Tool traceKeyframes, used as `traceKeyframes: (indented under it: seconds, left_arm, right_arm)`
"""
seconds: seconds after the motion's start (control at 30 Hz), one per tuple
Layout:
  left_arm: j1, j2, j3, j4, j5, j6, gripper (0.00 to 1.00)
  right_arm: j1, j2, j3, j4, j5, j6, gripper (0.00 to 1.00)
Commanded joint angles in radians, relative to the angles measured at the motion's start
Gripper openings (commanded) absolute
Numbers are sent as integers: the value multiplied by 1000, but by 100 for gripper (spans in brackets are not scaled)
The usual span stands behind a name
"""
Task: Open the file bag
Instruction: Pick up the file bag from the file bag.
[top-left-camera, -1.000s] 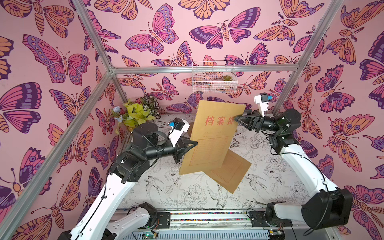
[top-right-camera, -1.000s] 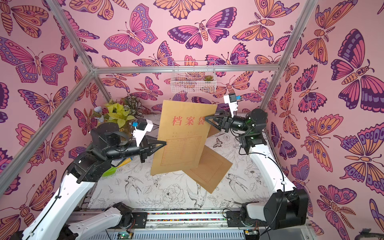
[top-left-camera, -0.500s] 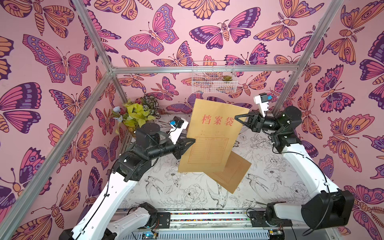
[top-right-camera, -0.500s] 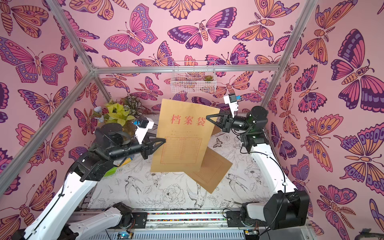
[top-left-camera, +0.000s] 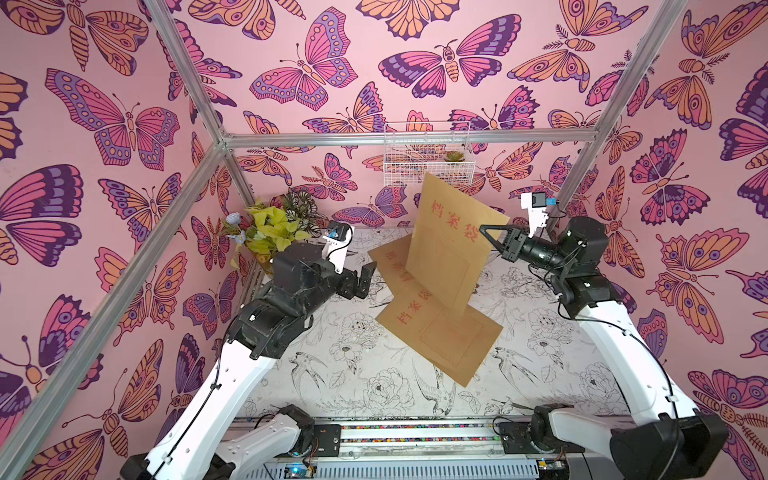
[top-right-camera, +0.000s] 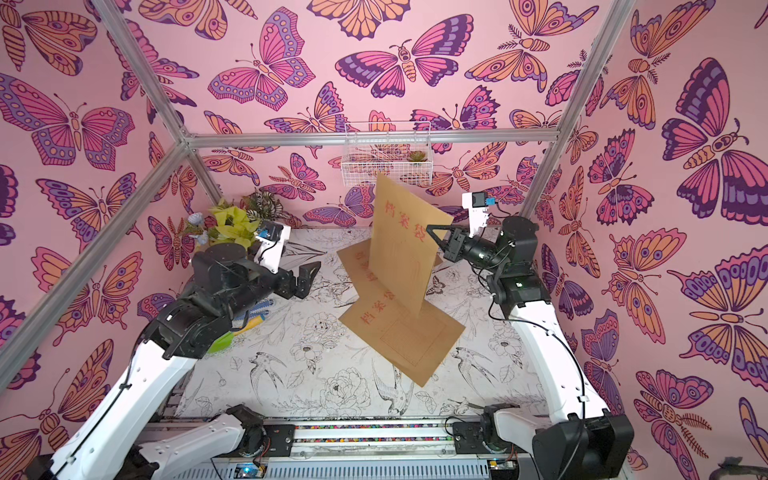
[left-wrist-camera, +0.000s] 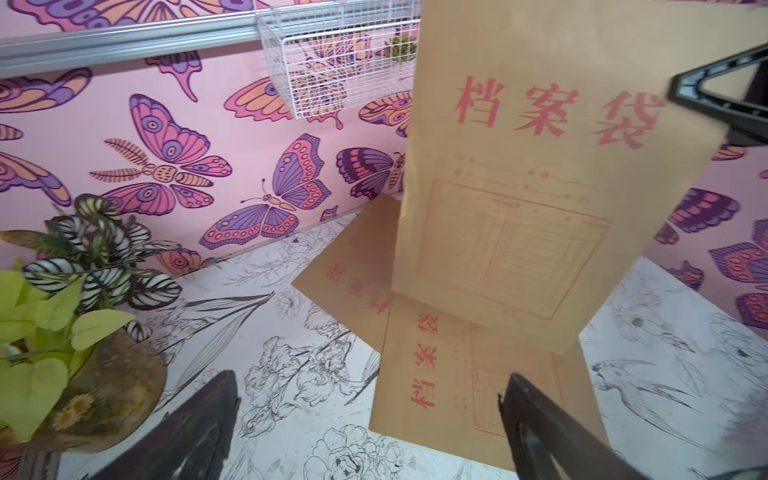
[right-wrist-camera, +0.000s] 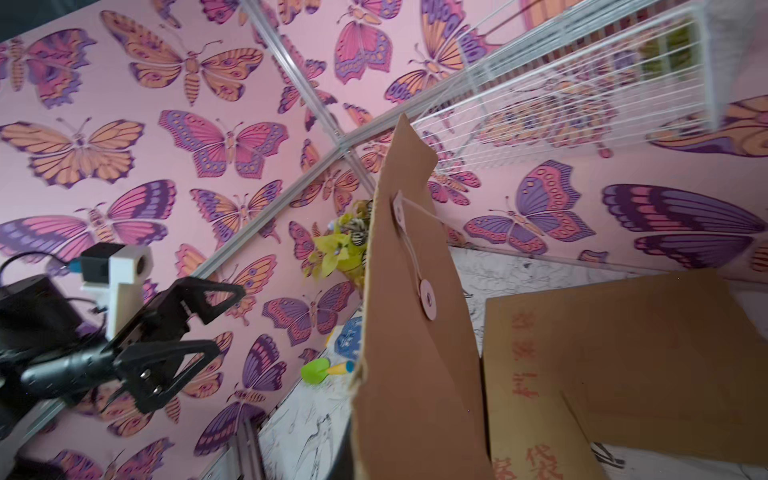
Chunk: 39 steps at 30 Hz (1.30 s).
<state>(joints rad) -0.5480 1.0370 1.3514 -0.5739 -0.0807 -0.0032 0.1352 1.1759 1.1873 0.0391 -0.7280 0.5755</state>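
Butterfly-wall booth, floral table (top-left-camera: 332, 365). R gripper (top-left-camera: 483, 231) clamped on file bag (top-left-camera: 451, 249) right edge; bag upright mid-air, centre-far. L gripper (top-left-camera: 367, 277) wide open, empty, just left. Next, prob: L unwinds string tie (right-wrist-camera: 428, 299).

There are three brown kraft-paper file bags printed with red characters (top-left-camera: 451, 257) (top-left-camera: 446, 340) (top-left-camera: 388, 257), and the back of one carries two white round string-tie discs (right-wrist-camera: 428, 300) (right-wrist-camera: 398, 210). The black grippers number two: the left gripper (left-wrist-camera: 370, 380) and the right gripper (top-left-camera: 484, 229). There is one white wire basket (top-left-camera: 428, 166), one potted bunch of yellow-green and striped leaves (top-left-camera: 270, 228), and one small green succulent (top-left-camera: 454, 156).
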Motion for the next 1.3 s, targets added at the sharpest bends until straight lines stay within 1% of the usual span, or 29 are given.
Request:
traceKeyframes:
  seconds: [0.0,0.07,0.13,0.23,0.33,0.4,0.47,0.57,0.6,0.67,0.77,0.8,1.0,1.17,1.27]
  left_arm:
    - [-77,49,23,6,-164,39,100]
    - [-137,87,30,18,-233,46,99]
    - [-191,125,42,28,-255,32,100]
    - [-258,159,40,76,-257,9,100]
    - [-329,191,36,130,-251,0,100]
    - [-363,210,16,179,-250,4,100]
    - [-377,223,2,217,-226,-2,99]
    - [-403,225,-7,254,-189,-6,100]
    - [-408,253,-11,268,-175,-7,100]
    - [-413,279,-5,272,-150,-7,100]
    - [-421,315,7,278,-135,5,100]
    - [-428,328,14,277,-130,10,100]
    - [-463,405,42,288,-84,40,100]
    - [-484,471,69,289,-105,76,99]
    - [-498,515,93,289,-131,96,96]
  right_arm:
    - [49,-61,-39,-73,301,83,0]
    - [75,-93,-71,-76,413,133,0]
    - [94,-122,-81,-104,515,194,0]
    - [132,-148,-75,-163,645,270,0]
    - [177,-153,-59,-213,740,350,0]
    - [210,-144,-40,-250,801,378,0]
    - [232,-128,-9,-303,854,404,0]
    - [251,-101,50,-423,915,492,0]
    - [260,-94,63,-455,940,523,0]
    - [292,-80,88,-519,1014,597,0]
    - [348,-47,125,-576,1108,649,0]
    - [360,-34,137,-590,1121,662,0]
    - [387,2,169,-609,1103,738,0]
    - [404,15,183,-603,1089,742,0]
    - [408,7,173,-603,1075,756,0]
